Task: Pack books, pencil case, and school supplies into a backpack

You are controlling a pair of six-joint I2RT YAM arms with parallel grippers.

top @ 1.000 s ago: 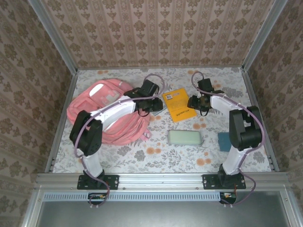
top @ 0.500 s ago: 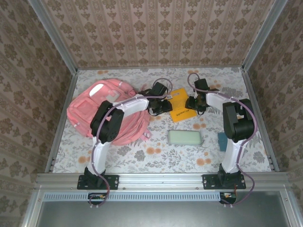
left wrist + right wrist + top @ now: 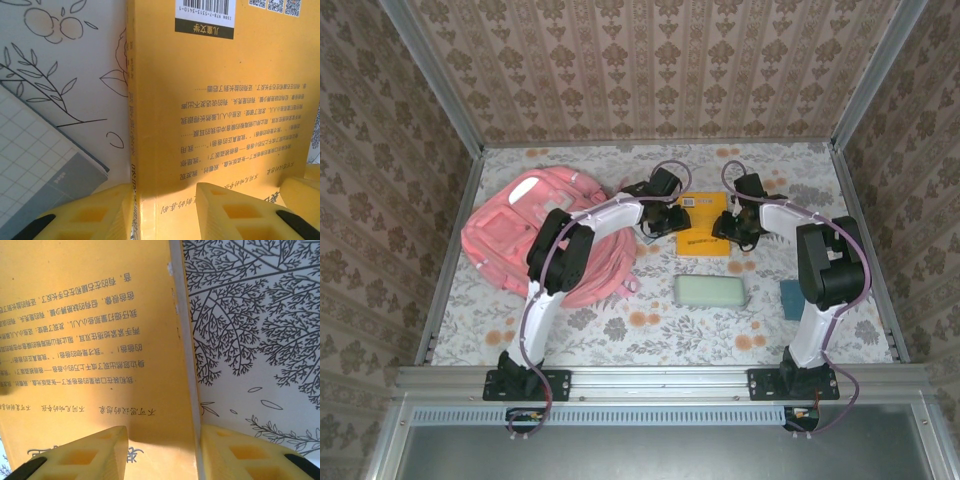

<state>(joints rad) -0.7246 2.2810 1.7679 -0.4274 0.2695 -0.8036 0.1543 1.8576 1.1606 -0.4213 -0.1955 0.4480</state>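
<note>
Yellow book [image 3: 702, 224] lies flat on the bench [image 3: 620, 330], long axis roughly far-to-near. Left jaws are released, straddling its spine edge. Right jaws are released, straddling the opposite long edge (neither is clenched on it yet). Backpack [image 3: 525, 235] sits left, past the left arm. Pencil case [image 3: 710, 291] is close to the book's near end; a grey-blue item lies left of the book, a teal one at the right.

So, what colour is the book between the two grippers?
The book is yellow-orange with dark print and a white barcode label; best in the left wrist view.

yellow book [image 3: 90, 340] edge between right pincer [image 3: 162, 440] fingers
</note>
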